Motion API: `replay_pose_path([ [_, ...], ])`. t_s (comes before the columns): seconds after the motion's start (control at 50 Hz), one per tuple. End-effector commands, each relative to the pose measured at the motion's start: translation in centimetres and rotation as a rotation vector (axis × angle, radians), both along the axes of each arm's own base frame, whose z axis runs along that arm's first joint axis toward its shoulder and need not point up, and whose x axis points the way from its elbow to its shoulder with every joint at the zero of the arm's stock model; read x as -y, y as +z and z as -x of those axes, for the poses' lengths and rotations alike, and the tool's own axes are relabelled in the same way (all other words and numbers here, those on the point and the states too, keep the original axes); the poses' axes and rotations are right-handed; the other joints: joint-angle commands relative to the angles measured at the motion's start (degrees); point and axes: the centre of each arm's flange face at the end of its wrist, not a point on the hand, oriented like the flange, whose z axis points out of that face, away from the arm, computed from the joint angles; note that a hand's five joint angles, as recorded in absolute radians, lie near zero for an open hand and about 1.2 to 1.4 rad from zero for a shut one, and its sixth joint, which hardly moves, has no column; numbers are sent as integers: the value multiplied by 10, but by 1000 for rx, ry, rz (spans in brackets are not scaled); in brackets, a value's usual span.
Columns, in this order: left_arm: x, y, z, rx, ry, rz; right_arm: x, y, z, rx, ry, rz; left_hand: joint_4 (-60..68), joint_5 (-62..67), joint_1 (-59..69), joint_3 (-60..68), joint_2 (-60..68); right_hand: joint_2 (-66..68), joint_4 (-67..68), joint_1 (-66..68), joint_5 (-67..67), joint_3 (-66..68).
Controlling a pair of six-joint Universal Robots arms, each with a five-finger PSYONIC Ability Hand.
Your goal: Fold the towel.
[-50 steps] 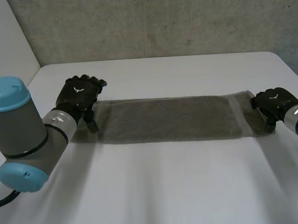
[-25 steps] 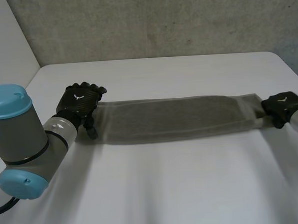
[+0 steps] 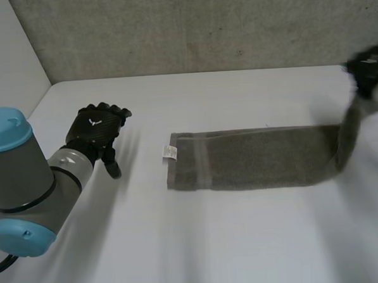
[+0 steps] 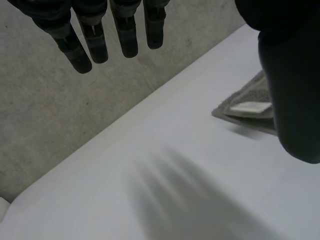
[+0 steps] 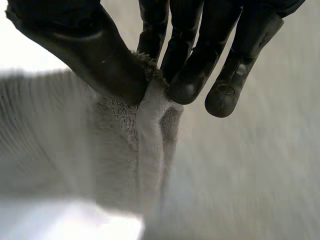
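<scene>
Towel [image 3: 260,160]: one long grey-brown strip, laid lengthwise across the white table [image 3: 200,242]. Most of its length lies flat on the surface.

Left end of the towel: free and flat on the table. A small white label [image 3: 169,153] sits at this end. In the left wrist view, this labelled end lies on the table beyond the thumb, apart from it.

Right end of the towel: raised off the table. From the flat part the cloth bends upward and rises steeply to the right hand [image 3: 368,69], which is held above the table near its far right corner.

Right hand, state: grasping the towel. In the right wrist view the thumb [image 5: 95,55] presses the gathered end of the cloth against the fingers [image 5: 192,75], and the cloth hangs down from this pinch in a bunched fold.

Left hand [image 3: 96,128], state: released. In the left wrist view its fingers are straight and slightly spread, the thumb stands apart from them, and nothing lies between them. The hand is over the left part of the table, well apart from the towel's labelled end, with bare table between the two. It does not touch the surface.

Left arm [image 3: 17,182]: grey joint with light-blue caps, at the near left of the table.

Background: a rough grey wall [image 3: 202,27] runs behind the table's far edge.
</scene>
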Motion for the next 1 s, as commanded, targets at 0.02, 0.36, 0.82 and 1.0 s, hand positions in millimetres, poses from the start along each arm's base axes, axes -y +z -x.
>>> replay_pose_path([
  [0.02, 0, 10, 3, -17, -4, 40, -75, 15, -141, 38, 360, 70, -51, -125, -56, -36, -47, 63, 35, 49, 39, 33],
  [0.36, -2, 13, 7, -26, -13, 59, -157, -66, -236, -40, 635, -49, -51, -125, -56, -36, -47, -637, -665, -651, -661, -667],
  [0.82, -8, 12, 20, -37, -54, 78, -118, -74, -86, 184, 273, -367, -51, -125, -56, -36, -47, -626, -655, -641, -650, -657],
  [1.0, -14, 13, 27, -39, -76, 80, -109, -96, -70, 165, 234, -395, -51, -125, -56, -36, -47, -280, -309, -294, -304, -311],
])
